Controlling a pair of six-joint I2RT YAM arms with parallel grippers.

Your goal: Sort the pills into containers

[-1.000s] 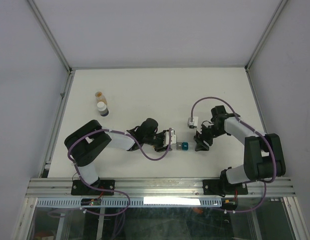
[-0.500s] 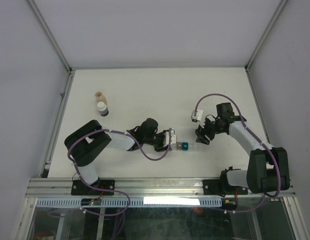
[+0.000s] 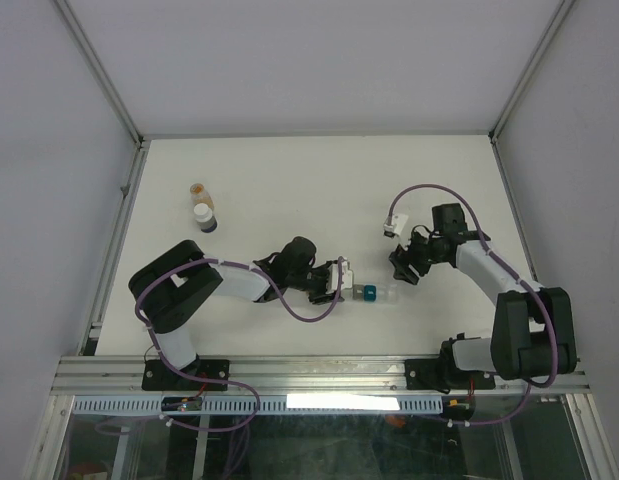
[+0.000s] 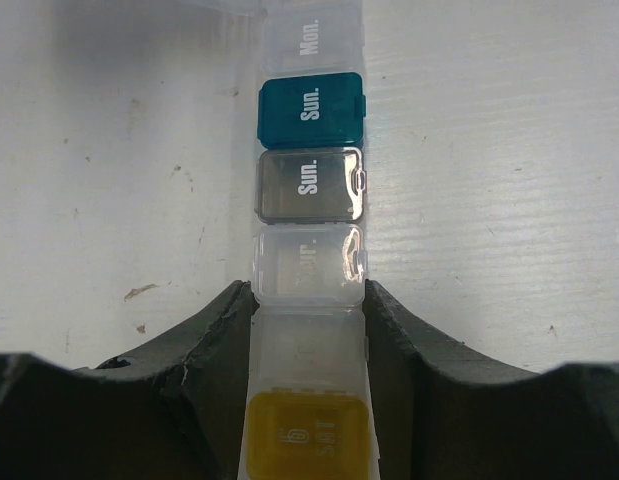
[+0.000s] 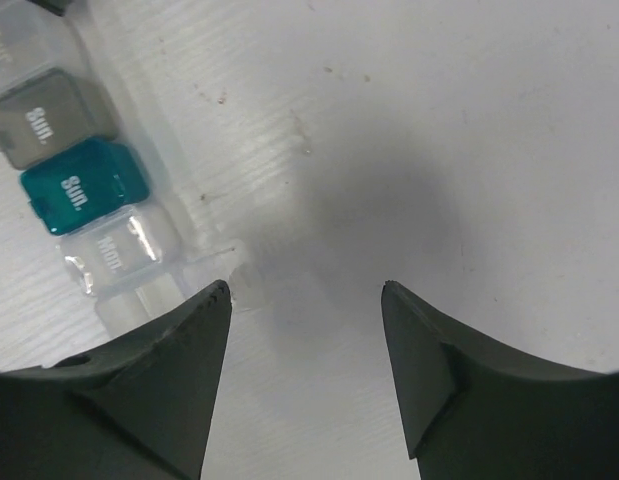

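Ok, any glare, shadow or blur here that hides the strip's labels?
Left wrist: sharp, the strip reads "Sun." clearly, one glint on a clear lid, its yellow end soft. Right wrist: a broad soft shadow on the table, labels legible. Top external: even light, strip too small to read.

The right gripper has drawn back from the clear end of the strip of containers; a second ago it sat right at that end, and now it stands apart from it, farther from the arm bases. Its jaws have spread wider. The right arm has swung its elbow outward. The strip's clear end may have shifted slightly rightward, though the overhead view is too coarse to be sure.
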